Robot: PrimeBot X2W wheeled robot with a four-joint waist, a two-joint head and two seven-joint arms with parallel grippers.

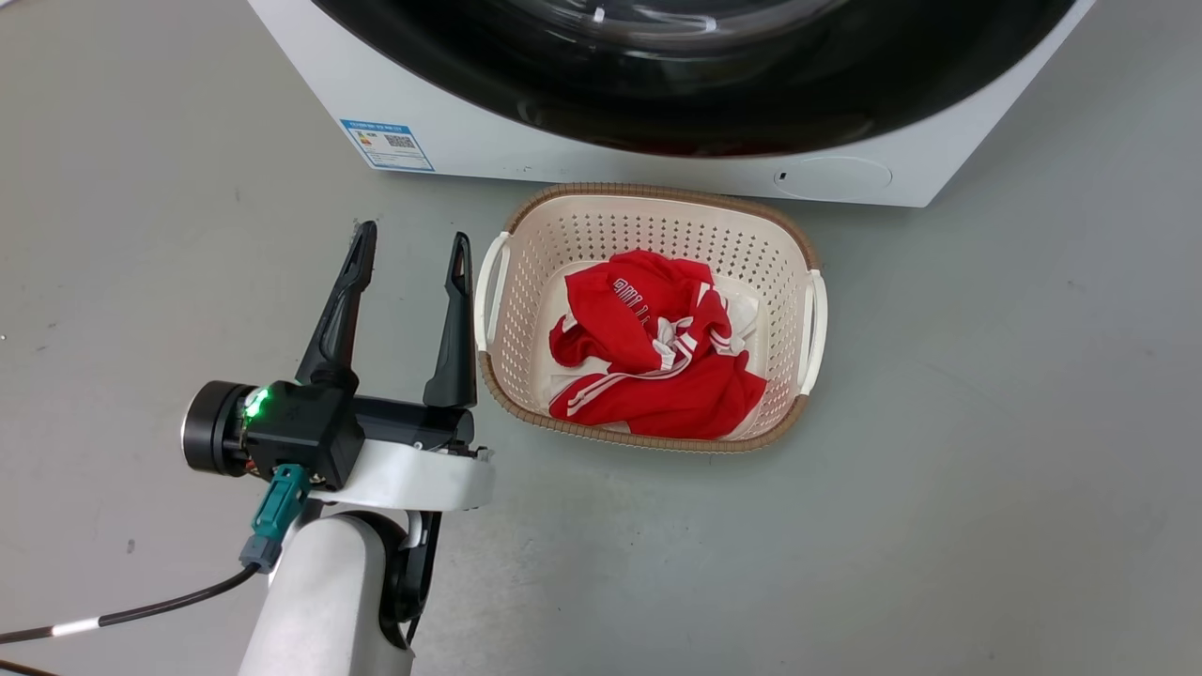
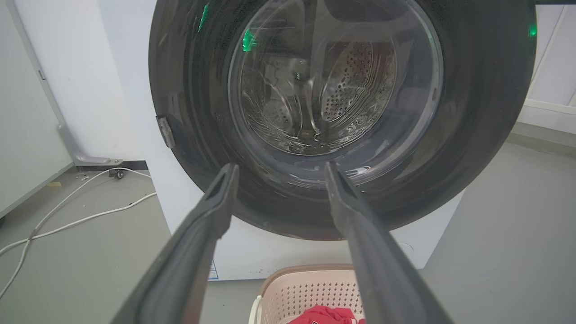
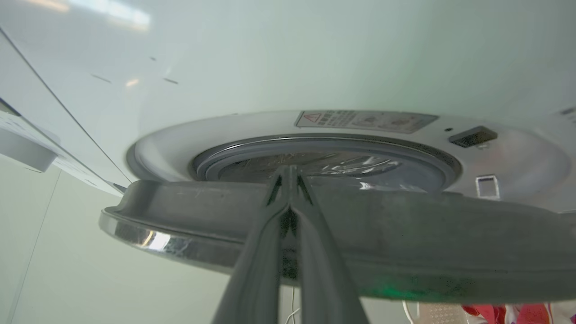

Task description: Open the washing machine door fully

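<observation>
The white washing machine (image 1: 488, 141) stands at the top of the head view, its glossy black door (image 1: 695, 103) above the floor. In the left wrist view the door (image 2: 472, 112) faces me with its clear glass bowl (image 2: 333, 76) at the centre. My left gripper (image 2: 279, 168) is open and short of the door; in the head view the gripper (image 1: 410, 246) hangs left of the basket. In the right wrist view the door (image 3: 405, 234) is seen edge-on, swung a little off the machine front (image 3: 171, 148). My right gripper (image 3: 288, 172) is shut, tips at the door's inner rim.
A cream perforated laundry basket (image 1: 526, 235) with a red garment (image 1: 657, 347) sits on the grey floor just before the machine. White cables (image 2: 81, 216) lie on the floor to the machine's left. A blue label (image 1: 387, 144) marks the machine's lower front.
</observation>
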